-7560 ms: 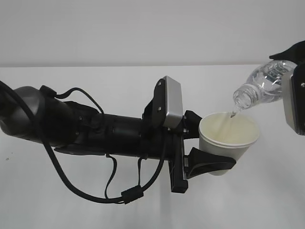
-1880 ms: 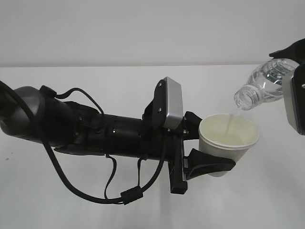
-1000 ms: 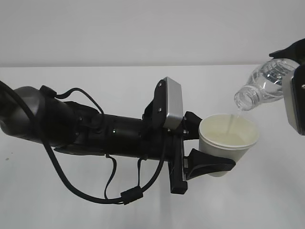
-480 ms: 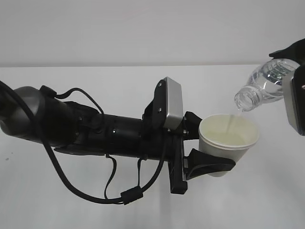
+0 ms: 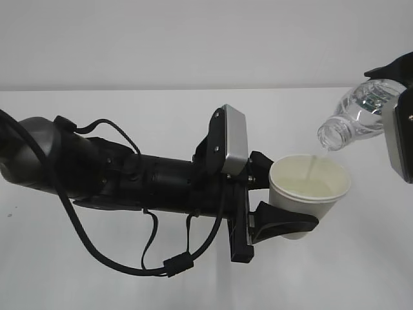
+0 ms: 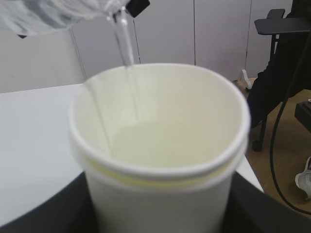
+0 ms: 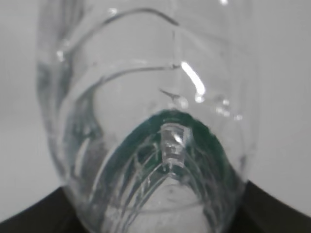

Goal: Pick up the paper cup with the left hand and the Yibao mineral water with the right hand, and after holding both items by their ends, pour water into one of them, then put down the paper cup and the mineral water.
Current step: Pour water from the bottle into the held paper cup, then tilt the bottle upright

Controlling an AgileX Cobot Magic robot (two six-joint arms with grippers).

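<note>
My left gripper (image 5: 284, 200) is shut on the white paper cup (image 5: 308, 194) and holds it upright above the white table; one black finger (image 5: 281, 223) wraps its near side. In the left wrist view the paper cup (image 6: 160, 194) fills the frame, with water standing in its cream inside. My right gripper (image 5: 403, 97) holds the Yibao mineral water bottle (image 5: 355, 116) tilted, its open neck down-left over the cup's rim. A thin stream of water falls from the neck into the cup. In the right wrist view the clear ribbed bottle (image 7: 146, 136) fills the frame, its green label showing through.
The white table (image 5: 129, 278) lies under both arms, with a pale wall behind. My left arm (image 5: 97, 174) with its looped black cable spans the left and middle of the exterior view. In the left wrist view a black chair (image 6: 286, 73) stands past the table's edge.
The bottle is tilted about as much as several seconds ago and a steady stream still runs. Over the last second both arms hold still; water keeps falling into the cup.
</note>
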